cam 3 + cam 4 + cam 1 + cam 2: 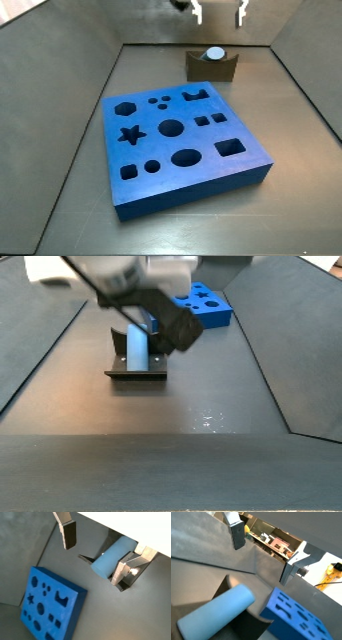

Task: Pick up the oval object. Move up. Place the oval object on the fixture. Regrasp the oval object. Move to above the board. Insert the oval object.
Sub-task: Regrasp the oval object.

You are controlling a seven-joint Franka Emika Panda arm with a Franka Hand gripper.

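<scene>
One oval object on fixture, end effector open above

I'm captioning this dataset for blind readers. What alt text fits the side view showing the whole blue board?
The oval object rests in the fixture at the back of the dark floor. The open gripper hangs above it, holding nothing. The board, with star, round and square holes, lies in front.

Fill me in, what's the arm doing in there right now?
The oval object lies in the notch of the fixture, behind the board. The gripper hangs above it, open and holding nothing; in a wrist view its fingers are spread wide with the peg below them. Nothing is inserted in the board yet.
</scene>
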